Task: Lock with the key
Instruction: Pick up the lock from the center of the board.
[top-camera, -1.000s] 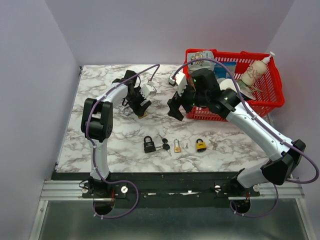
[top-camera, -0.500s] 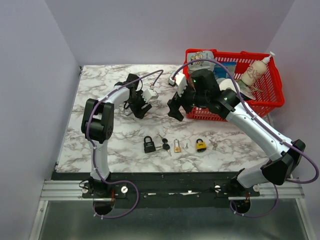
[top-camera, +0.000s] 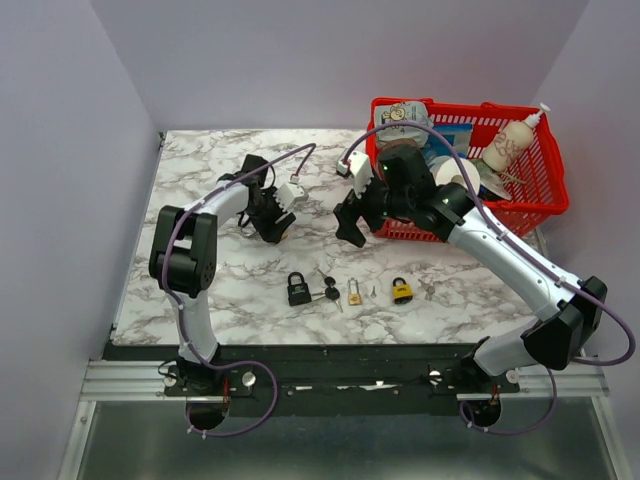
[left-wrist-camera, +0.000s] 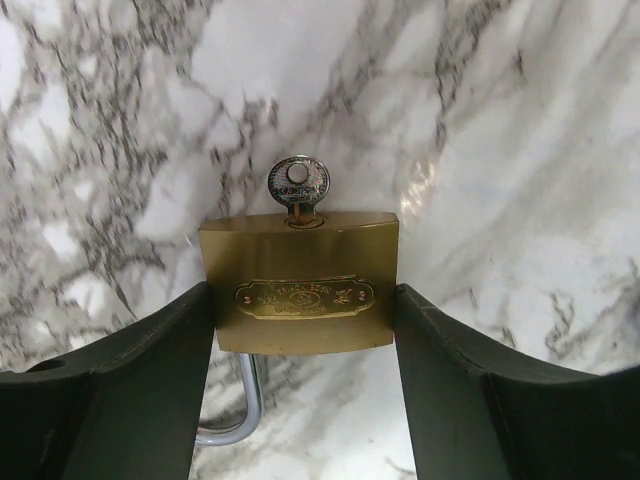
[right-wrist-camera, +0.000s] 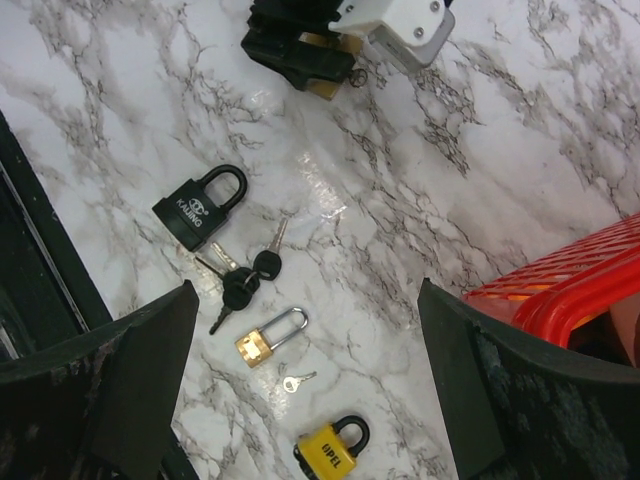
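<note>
My left gripper (left-wrist-camera: 302, 300) is shut on a large brass padlock (left-wrist-camera: 298, 285), one finger on each side of its body, low over the marble. A silver key (left-wrist-camera: 297, 187) sits in the keyhole on the edge facing away from me. Part of the silver shackle (left-wrist-camera: 225, 425) shows below the body. In the top view the left gripper (top-camera: 268, 225) is left of centre, and my right gripper (top-camera: 348, 226) hangs open and empty to its right. In the right wrist view the left gripper (right-wrist-camera: 310, 50) with the brass padlock (right-wrist-camera: 322, 88) is at the top, far from my right gripper (right-wrist-camera: 307, 300).
Near the front lie a black padlock (right-wrist-camera: 200, 210), black-headed keys (right-wrist-camera: 240, 280), a small brass padlock (right-wrist-camera: 265, 340), a small loose key (right-wrist-camera: 295, 380) and a yellow padlock (right-wrist-camera: 330, 455). A red basket (top-camera: 545, 205) with a bottle and other items stands at the back right.
My left gripper with the brass padlock has shifted slightly left and toward the front, and the left elbow swung left. The right gripper has barely moved.
</note>
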